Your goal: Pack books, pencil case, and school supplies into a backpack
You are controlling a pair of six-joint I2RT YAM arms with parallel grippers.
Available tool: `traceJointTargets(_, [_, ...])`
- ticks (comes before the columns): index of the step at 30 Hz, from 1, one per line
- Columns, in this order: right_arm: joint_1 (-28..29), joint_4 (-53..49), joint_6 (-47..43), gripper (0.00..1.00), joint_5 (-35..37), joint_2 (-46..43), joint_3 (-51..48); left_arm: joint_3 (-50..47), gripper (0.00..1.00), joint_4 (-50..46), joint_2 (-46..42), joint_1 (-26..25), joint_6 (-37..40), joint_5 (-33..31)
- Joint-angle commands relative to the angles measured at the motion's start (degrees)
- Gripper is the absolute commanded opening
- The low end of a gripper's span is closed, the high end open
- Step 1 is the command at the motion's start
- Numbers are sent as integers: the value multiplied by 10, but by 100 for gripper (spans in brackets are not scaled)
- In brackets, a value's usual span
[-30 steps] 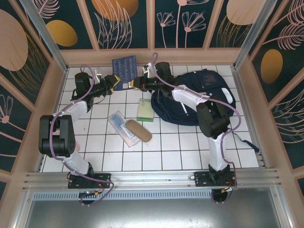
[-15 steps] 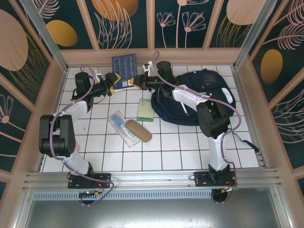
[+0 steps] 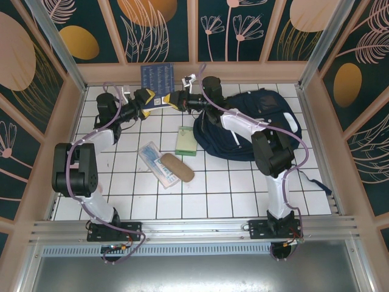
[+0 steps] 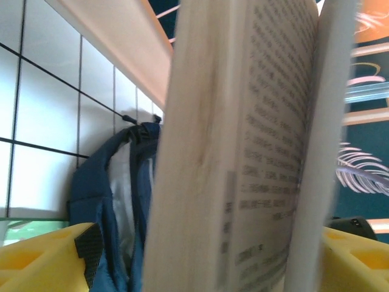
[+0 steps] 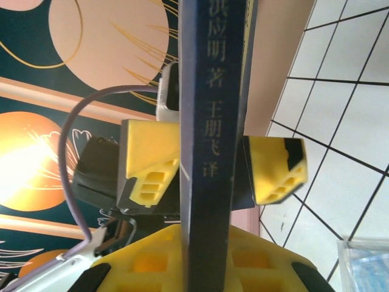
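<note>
Newly released left gripper [image 3: 149, 99], navy book [image 3: 157, 78] raised, right gripper [image 3: 174, 100] clamping it, printed pages [image 4: 267, 121] in left wrist view

Blurry print on the book [image 4: 267, 140], its ends off-frame.

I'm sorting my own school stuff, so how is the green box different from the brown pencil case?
The green box is flat with square corners; the brown pencil case is long with rounded ends. The green box lies directly on the tiles, while the brown pencil case rests partly on a clear packet. Both lie on the white table.
</note>
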Motion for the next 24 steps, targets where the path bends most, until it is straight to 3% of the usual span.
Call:
traceJointTargets(1, [2, 64, 14, 0, -19, 2, 20, -24, 81, 150, 18, -3, -99, 31])
traceJointTargets(5, [-4, 63, 11, 0, -14, 2, 3, -31, 74, 271, 17, -2, -186, 42])
traceJointTargets(11, [-13, 46, -8, 0, -11, -2, -10, -36, 60, 311, -5, 4, -214, 39])
traceJointTargets(15, [-13, 34, -20, 0, -10, 0, -14, -31, 53, 289, -24, 9, -200, 42])
traceJointTargets(19, [-13, 33, -23, 0, -7, -2, -22, -32, 52, 210, -35, 14, -144, 43])
traceJointTargets(24, [-13, 21, -32, 0, -3, -6, -25, -41, 52, 206, -44, 22, -139, 46])
